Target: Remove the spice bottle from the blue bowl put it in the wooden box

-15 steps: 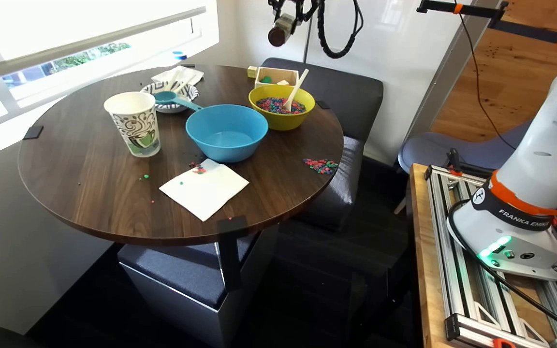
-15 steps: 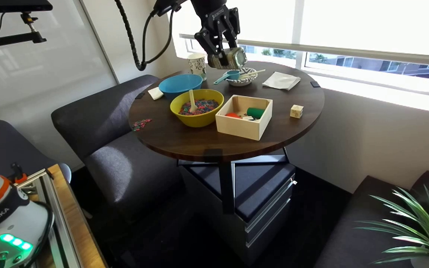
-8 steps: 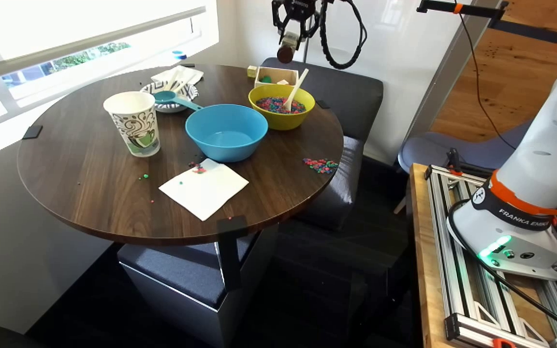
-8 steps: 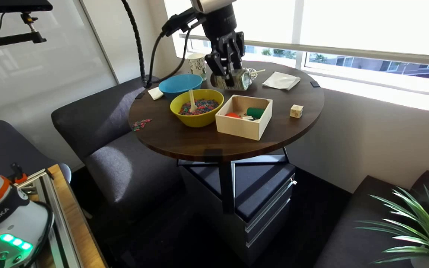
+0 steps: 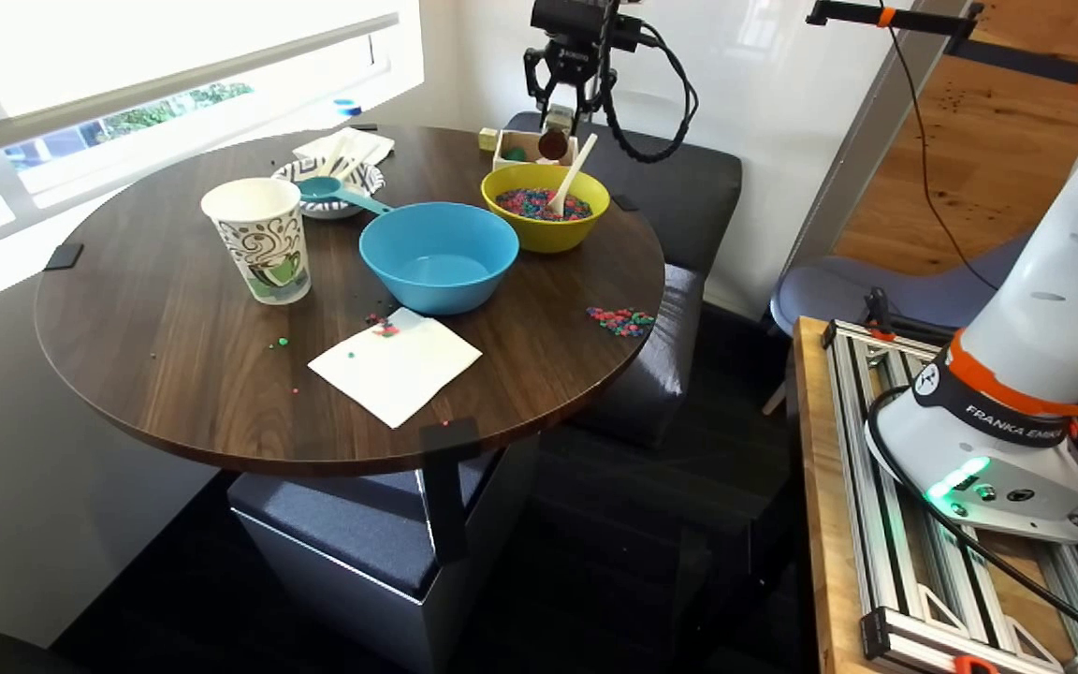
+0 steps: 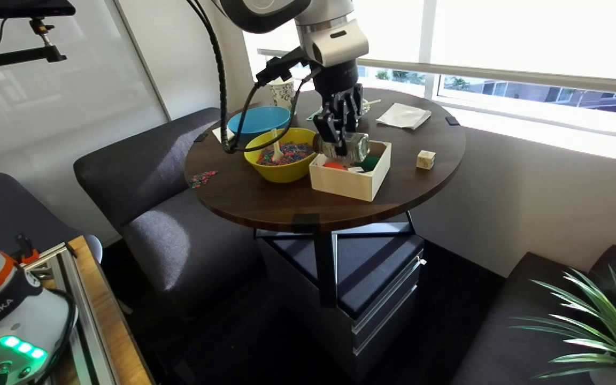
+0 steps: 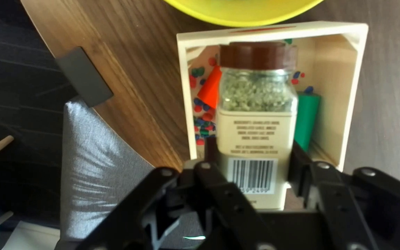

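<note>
- Spice bottle (image 7: 258, 119) up over wooden box (image 6: 343, 182), lying sideways; touching rim or contents, can't tell.
- Fingers (image 7: 299, 163) pinching the bottle, one on either side of its cream label (image 7: 255, 146).
- Brown cap (image 6: 317, 143) toward 9 o'clock in an exterior view, toward 12 o'clock in wrist view; greenish flakes (image 7: 258, 92) show inside bottle.
- Inside box, wrist view: green cylinder (image 7: 307, 119) at 3 o'clock of bottle, orange-red piece (image 7: 210, 88) at 10 o'clock, both partly hidden by bottle; small coloured bits (image 7: 207, 117) scattered on floor of box.
- Blue bowl (image 5: 439, 271) upright on desk (image 5: 174, 365), well apart from bottle; between 7 and 8 o'clock of box in an exterior view.
- Yellow bowl (image 6: 281, 174) just beside box, at its 9 o'clock in an exterior view; holds more coloured bits (image 5: 528, 201) and a tilted pale spoon (image 5: 574, 173).
- Around blue bowl in an exterior view: paper cup (image 5: 268, 243) at 9 o'clock, patterned bowl (image 5: 372, 181) with teal scoop (image 5: 319, 189) at 10, white napkin (image 5: 399, 370) at 7, loose bits (image 5: 621, 321) at 4.
- Wooden cube (image 6: 425, 160) at 3 o'clock of box, folded napkin (image 6: 404, 116) between 1 and 2 o'clock, in an exterior view.
- Dark pad (image 7: 84, 76) on desk edge, 9 o'clock of box in wrist view.
- Arm base (image 6: 24, 321), lights green, at 8 o'clock of box in an exterior view.
</note>
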